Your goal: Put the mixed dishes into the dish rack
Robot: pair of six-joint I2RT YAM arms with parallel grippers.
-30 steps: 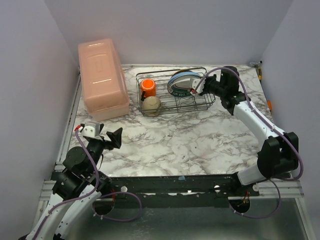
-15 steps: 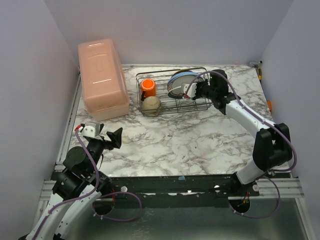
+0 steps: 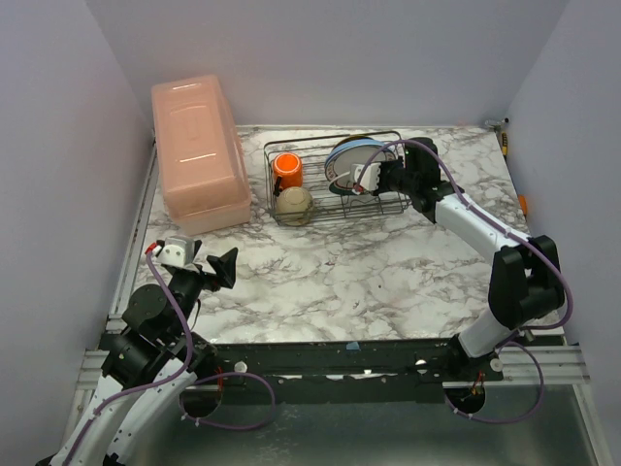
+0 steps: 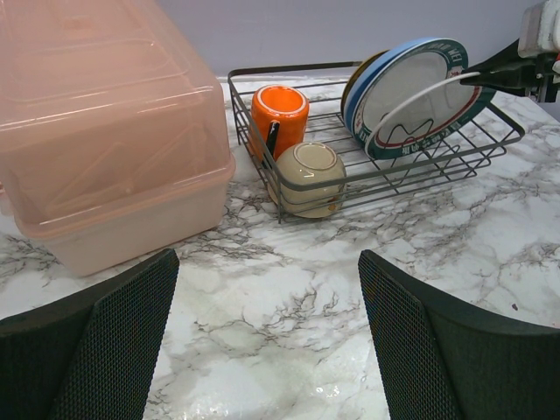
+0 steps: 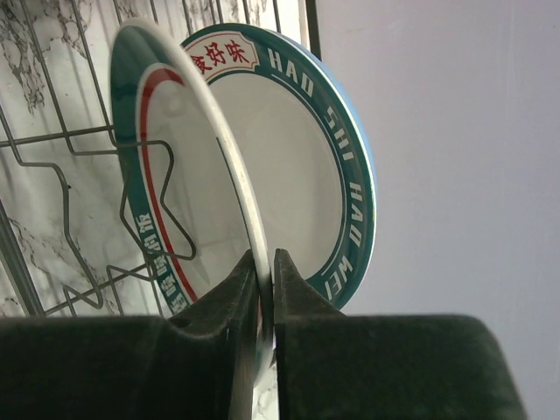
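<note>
At the dish rack (image 3: 310, 139), the right gripper (image 5: 262, 262) pinches the teal-rimmed plate (image 5: 201, 192) by its rim. Likely stiff, slick, chippable

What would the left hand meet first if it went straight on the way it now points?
Depth is unclear, so what it would meet first can't be told.

Lab cell; bare walls (image 3: 340, 58), marbled tabletop (image 3: 340, 282)

Lettering on one racked plate
You can read "HAO SHI HAO" in white around the rear teal-rimmed plate (image 5: 352, 166); red Chinese characters sit in a white panel on its rim.
</note>
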